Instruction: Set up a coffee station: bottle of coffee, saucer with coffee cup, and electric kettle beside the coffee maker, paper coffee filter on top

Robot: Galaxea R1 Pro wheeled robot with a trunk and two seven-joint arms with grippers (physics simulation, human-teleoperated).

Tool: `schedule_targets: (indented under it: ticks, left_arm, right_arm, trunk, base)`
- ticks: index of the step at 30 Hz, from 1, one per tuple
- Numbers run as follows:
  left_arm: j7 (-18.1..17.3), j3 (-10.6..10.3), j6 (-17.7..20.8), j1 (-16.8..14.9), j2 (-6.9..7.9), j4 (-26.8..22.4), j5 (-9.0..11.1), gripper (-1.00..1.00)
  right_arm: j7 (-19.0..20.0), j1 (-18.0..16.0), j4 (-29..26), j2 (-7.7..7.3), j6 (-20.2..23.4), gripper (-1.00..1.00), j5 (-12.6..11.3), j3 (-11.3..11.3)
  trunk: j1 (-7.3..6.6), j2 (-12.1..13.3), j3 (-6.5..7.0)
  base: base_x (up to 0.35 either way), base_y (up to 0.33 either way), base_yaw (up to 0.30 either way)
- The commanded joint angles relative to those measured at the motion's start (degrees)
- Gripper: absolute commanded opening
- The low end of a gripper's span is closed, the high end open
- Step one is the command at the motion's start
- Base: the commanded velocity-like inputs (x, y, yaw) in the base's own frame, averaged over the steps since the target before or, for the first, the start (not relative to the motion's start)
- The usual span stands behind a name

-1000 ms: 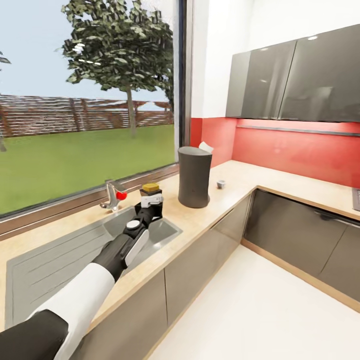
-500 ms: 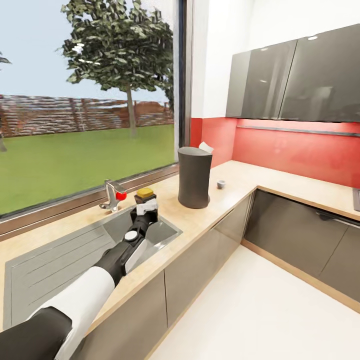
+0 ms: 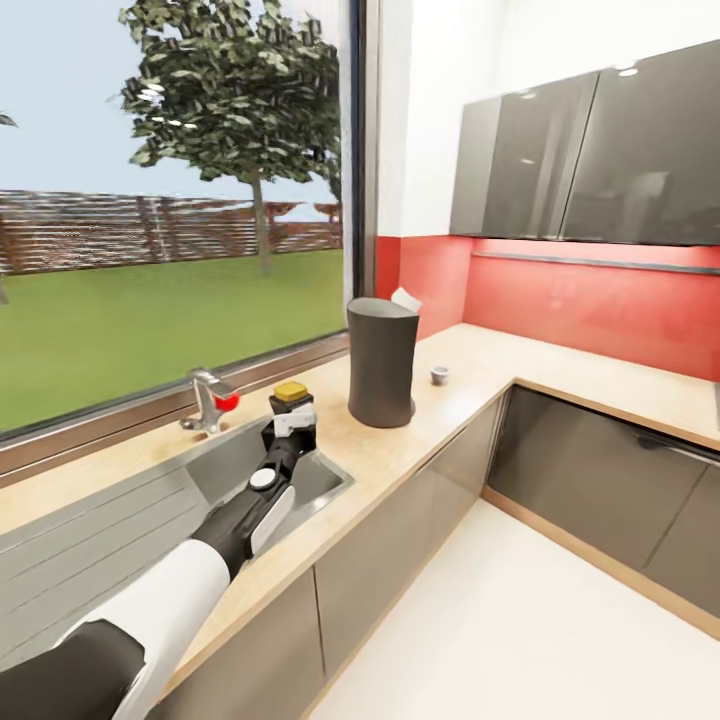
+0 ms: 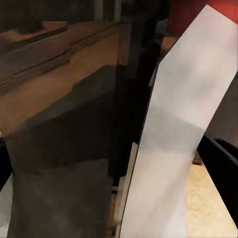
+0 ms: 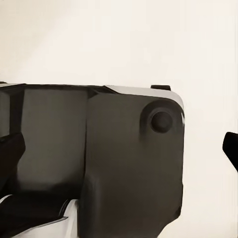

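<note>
My left gripper [image 3: 292, 418] is shut on the bottle of coffee [image 3: 290, 397], a dark jar with a yellow lid, held over the far right corner of the sink [image 3: 225, 458]. In the left wrist view the bottle's dark glass [image 4: 64, 153] is very close. To its right on the countertop [image 3: 440, 400] stands the coffee maker [image 3: 381, 362], a tall dark grey cylinder. A white paper coffee filter [image 3: 406, 299] peeks out behind its top. A small coffee cup [image 3: 438, 375] sits on the counter right of the maker. The right gripper's dark fingertips [image 5: 231, 147] stand wide apart above pale floor.
A faucet [image 3: 205, 398] with a red knob stands behind the sink at the window sill. The counter turns a corner under grey wall cabinets [image 3: 590, 165] and a red backsplash. White floor [image 3: 520, 620] spreads in front of the base cabinets.
The left arm has drawn back a little and then stayed nearly still over the sink with the bottle. The head view has moved slightly forward, sliding the faucet and coffee maker left and down.
</note>
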Motion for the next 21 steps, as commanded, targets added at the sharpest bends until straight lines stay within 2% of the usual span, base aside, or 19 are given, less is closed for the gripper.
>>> schedule_targets:
  ticks: [1,7,16,21]
  left_arm:
    - [0.4,-0.5,-0.3,-0.1,0.04,0.1,0.5,-1.00]
    - [0.5,-0.4,-0.5,0.5,0.18,0.1,0.5,-1.00]
    - [0.5,-0.4,-0.7,1.7,0.23,0.1,0.5,-1.00]
    - [0.6,-0.1,-1.0,2.7,0.31,0.1,0.5,-1.00]
  right_arm:
    - [-0.2,0.0,-0.2,-0.07,-0.1,1.00,-0.6,0.5]
    - [-0.2,0.0,-0.1,-0.06,-0.1,1.00,-0.6,0.5]
    - [-0.2,0.0,-0.1,-0.08,-0.1,1.00,-0.6,0.5]
    - [-0.3,0.0,-0.1,-0.08,-0.1,1.00,-0.6,0.5]
  trunk:
    - [0.07,-0.1,-0.11]
    - [0.07,-0.1,-0.11]
    - [0.07,-0.1,-0.11]
    - [0.07,-0.1,-0.11]
  base:
    - [0.285,-0.152,0.000]
    - [0.300,-0.127,0.000]
    - [0.325,-0.004,0.000]
    - [0.051,0.000,0.062]
